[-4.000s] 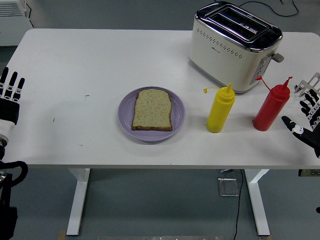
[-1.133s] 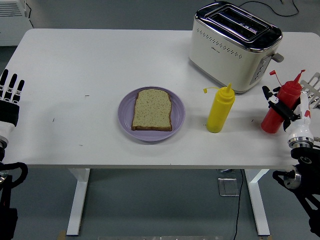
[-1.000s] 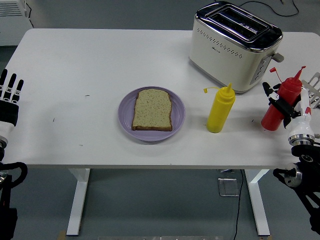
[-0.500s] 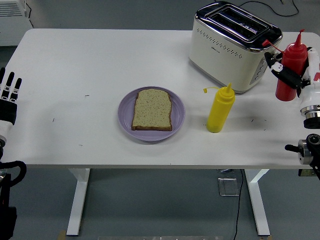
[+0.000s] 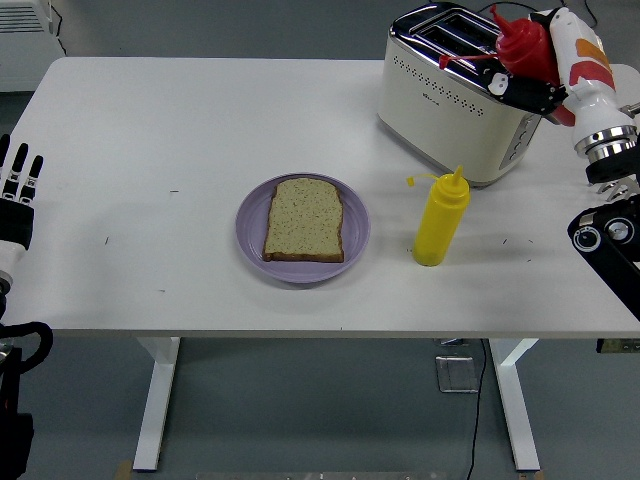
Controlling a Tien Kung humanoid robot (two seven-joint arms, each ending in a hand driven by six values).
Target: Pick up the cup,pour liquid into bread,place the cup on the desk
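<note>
Now the red squeeze bottle (image 5: 525,48) is up in the air at the top right, tilted with its nozzle pointing left, in front of the toaster's (image 5: 455,100) top. The right hand (image 5: 535,75) is clamped around its body, black fingers (image 5: 520,88) wrapped across the front. Below and to the left, the yellow squeeze bottle (image 5: 440,217) stands upright on the white table (image 5: 200,120), just in front of the toaster and between the raised bottle and the purple plate (image 5: 303,228). A slice of bread (image 5: 305,219) lies flat on that plate, well apart from the red bottle. The left hand (image 5: 18,190) rests at the table's left edge, fingers straight and holding nothing.

Half a second ago the red bottle was lower, upright and beside the toaster's right end; four seconds ago it stood on the table right of the yellow one. The plate, bread, yellow bottle and toaster have not shifted.
</note>
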